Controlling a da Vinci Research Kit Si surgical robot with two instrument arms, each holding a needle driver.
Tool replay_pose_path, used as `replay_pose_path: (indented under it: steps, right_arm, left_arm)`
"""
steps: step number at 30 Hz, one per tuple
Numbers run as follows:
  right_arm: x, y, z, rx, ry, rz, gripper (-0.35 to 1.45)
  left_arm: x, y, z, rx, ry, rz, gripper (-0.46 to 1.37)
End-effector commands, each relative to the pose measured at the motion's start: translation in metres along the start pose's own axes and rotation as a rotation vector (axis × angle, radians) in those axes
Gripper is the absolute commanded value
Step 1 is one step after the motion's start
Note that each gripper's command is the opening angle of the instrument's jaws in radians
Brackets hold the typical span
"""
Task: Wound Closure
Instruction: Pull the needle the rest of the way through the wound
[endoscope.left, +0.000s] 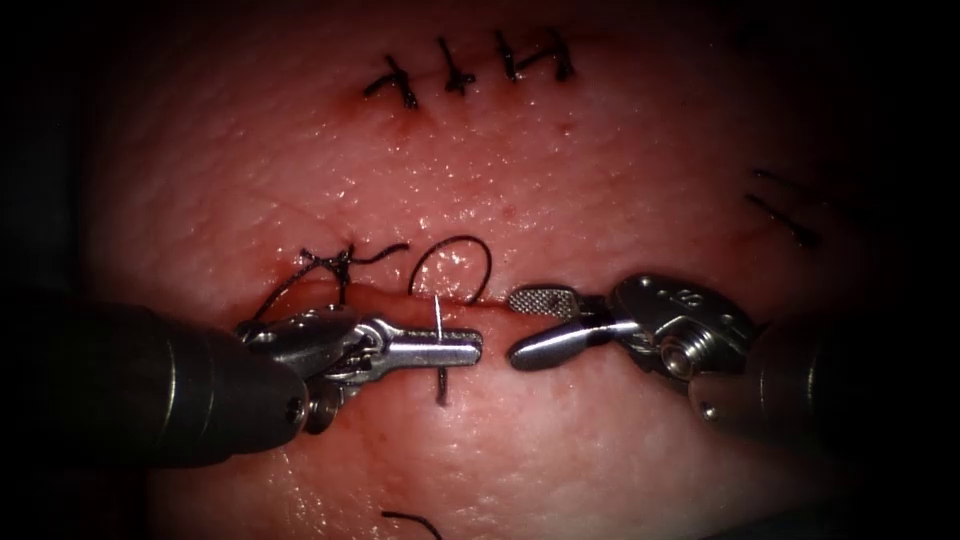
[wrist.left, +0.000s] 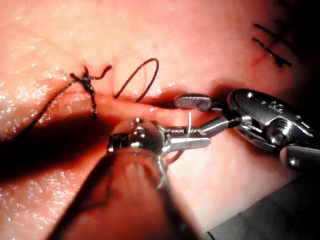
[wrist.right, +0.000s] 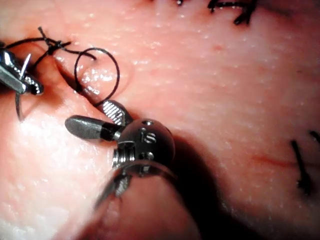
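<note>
My left tool (endoscope.left: 475, 347) has its jaws shut on the curved needle (endoscope.left: 438, 314) near its pointed end, just below the horizontal cut (endoscope.left: 400, 297). The bright tip sticks up above the jaws. The dark body (endoscope.left: 441, 385) runs down to the tissue below them; I cannot tell if it is buried. The left wrist view shows the needle (wrist.left: 189, 122) and these jaws (wrist.left: 206, 143). My right tool (endoscope.left: 510, 325) faces it from the right, jaws open and holding nothing, as in its own view (wrist.right: 84, 114). A thread loop (endoscope.left: 455, 262) rises from the cut beside a knotted stitch (endoscope.left: 335, 262).
Several finished stitches (endoscope.left: 470, 70) cross the tissue at the back, and more dark stitches (endoscope.left: 785, 215) lie at the far right. A loose thread end (endoscope.left: 410, 520) lies at the front edge. Thread runs from the knot down to the left tool's wrist (endoscope.left: 265, 305).
</note>
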Motion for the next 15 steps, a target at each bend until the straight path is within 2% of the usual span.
replay_pose_path:
  steps: [1,8,15]
  right_arm:
    - [-0.0003,0.0001,0.0002,0.001,0.001,-0.003,0.68]
    - [-0.0015,0.0002,0.0005,0.002,-0.004,-0.026,0.67]
    - [-0.0017,0.0002,0.0005,0.001,-0.009,-0.028,0.68]
  left_arm:
    - [0.0002,0.0002,0.0,-0.037,0.011,-0.018,-0.35]
    - [0.0011,0.0017,0.0003,-0.063,0.021,-0.056,-0.35]
    - [0.0013,0.0024,0.0005,-0.081,0.024,-0.066,-0.35]
